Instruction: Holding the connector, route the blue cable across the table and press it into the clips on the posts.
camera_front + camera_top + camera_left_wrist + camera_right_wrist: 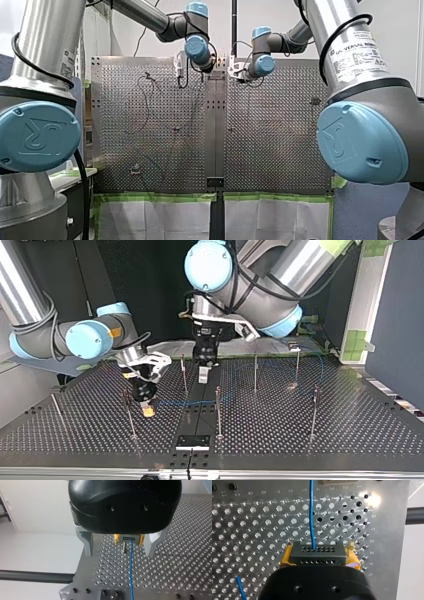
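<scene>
Connector (319, 552) sat clenched between the yellow pads (286, 558) of my right arm's jaws, low over the counter (350, 420) at the top view's left. Blue cable (190, 402) ran out of it rightward, past a near post (218, 410), then looped among the farther posts (255, 371). My left arm's jaws hung released over the middle, metal fingers (86, 542) wide apart, the cable showing between them in the left wrist view.
</scene>
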Controlling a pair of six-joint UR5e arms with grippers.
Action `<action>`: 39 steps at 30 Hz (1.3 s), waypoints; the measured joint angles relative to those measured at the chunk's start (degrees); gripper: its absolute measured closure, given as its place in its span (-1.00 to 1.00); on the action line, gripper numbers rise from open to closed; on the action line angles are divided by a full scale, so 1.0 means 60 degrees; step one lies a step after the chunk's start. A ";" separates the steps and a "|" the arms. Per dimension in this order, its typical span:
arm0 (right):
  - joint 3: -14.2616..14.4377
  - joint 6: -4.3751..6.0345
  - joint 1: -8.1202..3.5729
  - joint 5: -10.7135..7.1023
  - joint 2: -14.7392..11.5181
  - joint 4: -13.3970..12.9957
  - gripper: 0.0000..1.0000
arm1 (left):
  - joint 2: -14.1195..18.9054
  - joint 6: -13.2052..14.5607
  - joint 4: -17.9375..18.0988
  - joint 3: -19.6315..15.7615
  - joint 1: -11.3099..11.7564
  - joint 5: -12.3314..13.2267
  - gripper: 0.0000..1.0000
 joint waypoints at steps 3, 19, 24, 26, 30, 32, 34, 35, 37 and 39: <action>0.0000 -0.0020 -0.0018 0.0001 0.0002 0.0003 1.00 | -0.0242 0.0027 -0.0128 0.0242 -0.0002 -0.0075 -1.00; 0.0000 -0.0082 -0.0062 0.0001 0.0004 0.0005 1.00 | -0.1410 0.0199 -0.0513 0.1561 0.0205 -0.0402 -1.00; 0.0000 -0.0085 -0.0063 0.0001 0.0006 0.0005 1.00 | -0.1544 0.0200 -0.0514 0.1968 0.0332 -0.0366 -1.00; -0.0001 -0.0088 -0.0063 0.0000 0.0005 0.0004 1.00 | -0.1667 0.0206 -0.0570 0.2139 0.0348 -0.0359 -1.00; -0.0001 -0.0095 -0.0075 0.0001 0.0008 0.0005 1.00 | -0.1941 0.0212 -0.0688 0.2438 0.0331 -0.0389 -1.00; -0.0001 -0.0100 -0.0075 0.0001 0.0009 0.0005 1.00 | -0.2121 0.0209 -0.0711 0.2620 0.0341 -0.0405 -1.00; -0.0001 -0.0105 -0.0082 0.0000 0.0008 0.0005 1.00 | -0.2287 0.0206 -0.0722 0.2788 0.0358 -0.0425 -1.00; -0.0002 -0.0107 -0.0089 0.0001 0.0009 0.0005 1.00 | -0.2393 0.0207 -0.0724 0.2896 0.0370 -0.0453 -1.00; -0.0002 -0.0109 -0.0101 0.0000 0.0009 0.0006 1.00 | -0.2529 0.0210 -0.0715 0.3064 0.0387 -0.0497 -1.00; -0.0001 -0.0111 -0.0113 0.0000 0.0009 0.0005 1.00 | -0.2637 0.0210 -0.0701 0.3261 0.0405 -0.0529 -1.00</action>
